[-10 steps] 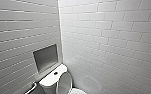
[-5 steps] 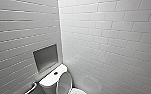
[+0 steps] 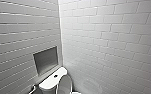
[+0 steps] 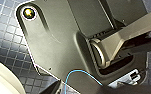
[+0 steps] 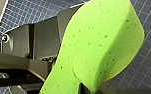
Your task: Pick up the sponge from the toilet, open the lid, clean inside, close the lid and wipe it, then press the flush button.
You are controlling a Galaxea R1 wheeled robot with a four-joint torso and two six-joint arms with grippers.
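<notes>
Above the dark tiled floor (image 5: 146, 67), my right claw (image 5: 88, 89) is clamped on the bent green sponge (image 5: 98, 47); the toilet (image 3: 51, 82) sits below the wall niche (image 3: 45, 60), unmoved since a moment ago.

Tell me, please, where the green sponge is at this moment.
In the right wrist view, the sponge hangs bent close before the camera, pinched in the right tool, above the dark grid-tiled floor.
</notes>
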